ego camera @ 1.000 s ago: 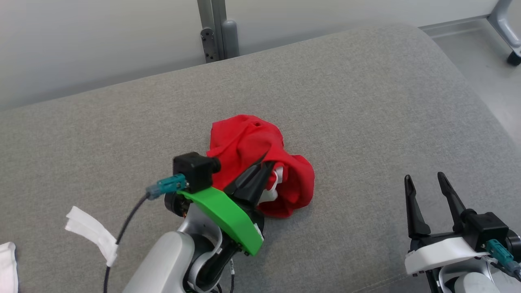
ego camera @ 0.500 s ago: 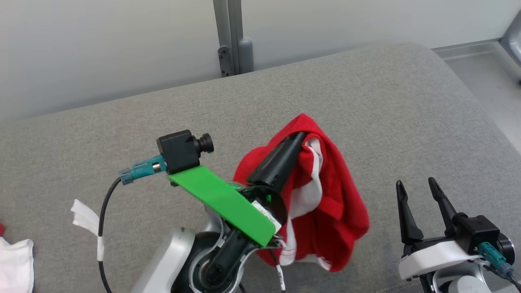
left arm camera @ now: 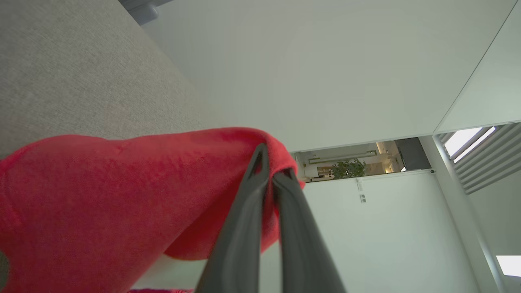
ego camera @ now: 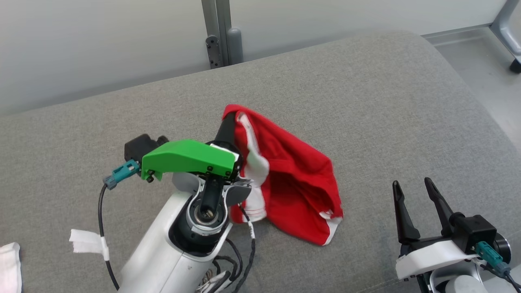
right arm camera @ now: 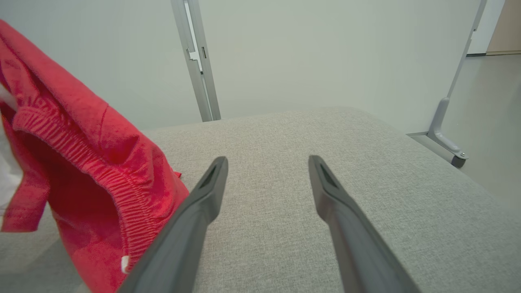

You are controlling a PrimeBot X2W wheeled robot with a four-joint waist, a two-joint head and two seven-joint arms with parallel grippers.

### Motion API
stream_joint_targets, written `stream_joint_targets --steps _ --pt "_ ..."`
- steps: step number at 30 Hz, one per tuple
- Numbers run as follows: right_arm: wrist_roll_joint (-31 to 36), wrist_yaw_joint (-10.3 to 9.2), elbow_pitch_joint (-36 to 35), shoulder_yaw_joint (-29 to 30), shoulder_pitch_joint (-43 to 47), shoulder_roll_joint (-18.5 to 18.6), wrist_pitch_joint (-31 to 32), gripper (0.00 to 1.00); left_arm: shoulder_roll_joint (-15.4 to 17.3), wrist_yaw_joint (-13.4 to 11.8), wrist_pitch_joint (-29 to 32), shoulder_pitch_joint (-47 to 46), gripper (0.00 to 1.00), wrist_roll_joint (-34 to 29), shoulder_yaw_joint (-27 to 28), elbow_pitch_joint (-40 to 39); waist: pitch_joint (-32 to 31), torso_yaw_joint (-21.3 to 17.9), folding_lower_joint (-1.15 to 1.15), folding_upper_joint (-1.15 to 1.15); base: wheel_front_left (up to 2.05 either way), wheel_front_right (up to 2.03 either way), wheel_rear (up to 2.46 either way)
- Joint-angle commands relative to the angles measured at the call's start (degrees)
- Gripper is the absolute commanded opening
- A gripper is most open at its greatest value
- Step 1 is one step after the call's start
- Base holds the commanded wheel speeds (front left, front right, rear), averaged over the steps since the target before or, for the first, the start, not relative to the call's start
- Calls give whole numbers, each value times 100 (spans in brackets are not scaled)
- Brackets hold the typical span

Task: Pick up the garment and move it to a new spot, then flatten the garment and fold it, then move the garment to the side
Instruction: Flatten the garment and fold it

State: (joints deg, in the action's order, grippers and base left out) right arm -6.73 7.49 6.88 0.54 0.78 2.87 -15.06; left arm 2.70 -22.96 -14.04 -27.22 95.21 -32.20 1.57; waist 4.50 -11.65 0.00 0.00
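Observation:
The garment (ego camera: pixel 293 183), bright red with white trim, hangs lifted above the grey cushion (ego camera: pixel 366 101), pinched at its top fold. My left gripper (ego camera: pixel 228 122) is shut on that fold, fingers pointing up and away. In the left wrist view the red garment (left arm camera: pixel 122 191) drapes over and left of the closed fingertips (left arm camera: pixel 260 162). My right gripper (ego camera: pixel 413 191) stands open at the lower right, apart from the cloth. In the right wrist view the garment (right arm camera: pixel 81 171) hangs at the left, beside my open right gripper (right arm camera: pixel 266 162).
A grey metal post (ego camera: pixel 217 32) rises behind the cushion against a pale wall. White cloth (ego camera: pixel 8 264) lies at the lower left edge, and a white tape tag (ego camera: pixel 87 242) is on my left arm's cable. Bare floor and a frame leg (ego camera: pixel 504 28) lie to the right.
My left gripper has lifted the garment off the cushion and swung it up and back; the cloth has unfurled and hangs down. The right gripper stays put. The head camera shifted slightly.

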Motion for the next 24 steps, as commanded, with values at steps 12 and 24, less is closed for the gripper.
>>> stream_joint_targets --steps 12,24 --pt "60 0 38 17 -109 6 -18 100 217 1064 -53 -100 39 -530 341 3386 147 108 0 0 0 0 0" --pt "128 0 31 12 23 6 -18 100 999 1518 -108 -104 100 -2288 -705 3602 -4 248 0 0 0 0 0"
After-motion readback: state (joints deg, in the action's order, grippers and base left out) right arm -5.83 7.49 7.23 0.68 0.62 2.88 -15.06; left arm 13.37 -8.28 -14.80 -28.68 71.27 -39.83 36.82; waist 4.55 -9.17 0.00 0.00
